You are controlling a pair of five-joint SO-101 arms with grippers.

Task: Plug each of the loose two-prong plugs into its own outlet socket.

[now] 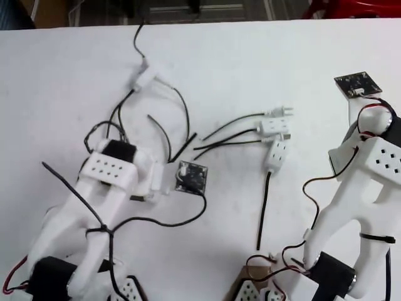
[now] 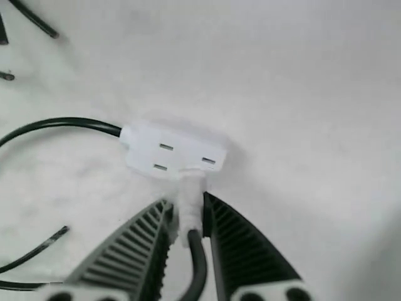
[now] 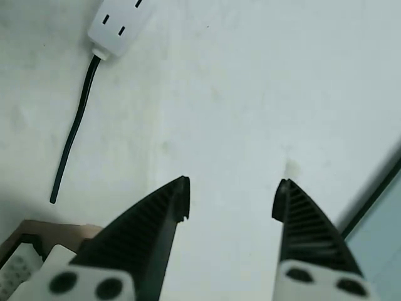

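My left gripper (image 2: 187,216) is shut on a white two-prong plug (image 2: 188,197) whose front end meets the side of a white outlet block (image 2: 172,153) with a black cord. The prongs are hidden at the joint. In the high view this gripper (image 1: 152,183) sits left of centre. Two loose plugs (image 1: 276,113) (image 1: 274,127) lie at centre right, just above another outlet block (image 1: 277,152). My right gripper (image 3: 233,185) hangs open over bare table, with that outlet block (image 3: 119,25) well off from it. A third outlet block (image 1: 144,76) lies at the back left.
Loose black wires (image 1: 178,119) curl between the left arm and the plugs. The right arm (image 1: 369,169) stands at the table's right side. A brown box (image 1: 250,285) sits at the front edge. The table's back edge (image 1: 250,20) runs along the top.
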